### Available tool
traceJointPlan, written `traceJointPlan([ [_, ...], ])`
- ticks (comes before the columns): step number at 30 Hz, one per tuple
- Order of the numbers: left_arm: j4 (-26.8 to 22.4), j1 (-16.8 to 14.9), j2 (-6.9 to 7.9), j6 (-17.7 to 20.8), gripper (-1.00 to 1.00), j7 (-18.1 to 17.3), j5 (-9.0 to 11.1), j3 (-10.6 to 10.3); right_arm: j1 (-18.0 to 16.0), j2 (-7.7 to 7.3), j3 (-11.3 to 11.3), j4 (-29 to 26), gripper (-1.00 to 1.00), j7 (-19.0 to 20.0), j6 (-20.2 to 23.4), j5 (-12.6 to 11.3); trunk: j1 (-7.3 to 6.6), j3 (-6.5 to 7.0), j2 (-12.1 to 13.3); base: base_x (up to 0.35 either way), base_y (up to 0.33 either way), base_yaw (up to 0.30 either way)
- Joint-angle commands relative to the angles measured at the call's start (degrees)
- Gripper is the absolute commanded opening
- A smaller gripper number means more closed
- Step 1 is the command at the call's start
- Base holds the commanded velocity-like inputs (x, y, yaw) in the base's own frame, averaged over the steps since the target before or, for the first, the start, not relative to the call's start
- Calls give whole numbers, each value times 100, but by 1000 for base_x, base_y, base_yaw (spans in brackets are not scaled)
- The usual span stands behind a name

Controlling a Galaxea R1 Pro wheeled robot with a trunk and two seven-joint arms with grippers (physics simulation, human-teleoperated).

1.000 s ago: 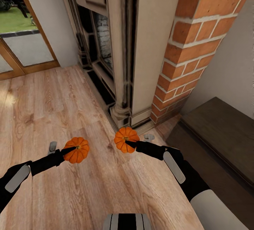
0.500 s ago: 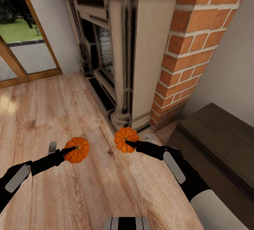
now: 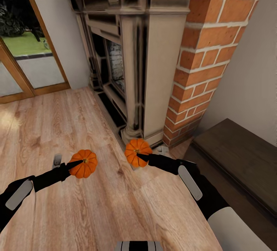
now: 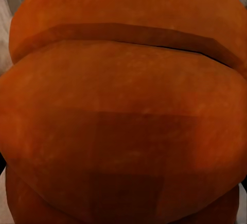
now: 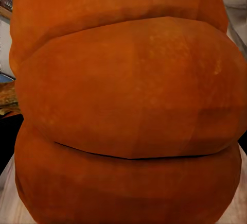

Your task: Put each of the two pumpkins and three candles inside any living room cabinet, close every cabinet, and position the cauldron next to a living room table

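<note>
I have one pumpkin in each arm, carried low and out in front of me so both stay in my sight while the base rolls. The left gripper (image 3: pixel 79 162) has its jaws clenched on the left pumpkin (image 3: pixel 84 163), held above the wood floor (image 3: pixel 77 212) on my near left. The right gripper (image 3: pixel 141 156) grips the right pumpkin (image 3: pixel 137 151) the same way, a little farther out and well apart from the first, so the two loads cannot knock together. Through each wrist camera the orange ribs (image 4: pixel 123 110) sit pressed right up against the lens, which tells me both are seated deep between the fingers.

To my right lies a low dark-brown wooden top (image 3: pixel 242 158); I judge it to be the cabinet I am heading for, though no drawer front shows from here. Beyond the pumpkins stands the fireplace (image 3: pixel 130 70) with its brick column (image 3: pixel 207 51), and far left a glass door (image 3: pixel 23 62) onto grass.
</note>
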Motion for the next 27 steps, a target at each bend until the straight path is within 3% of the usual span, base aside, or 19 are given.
traceJointPlan([
  [1,1,0,0,-3,-100,-1,-5,-1,0,0,1,1,-100,-2,-5,5,-2,23,2,0,0,0],
  [27,2,0,0,-3,-100,5,-5,-1,0,1,1,15,-100,-2,-5,6,-69,599,37,0,0,17],
])
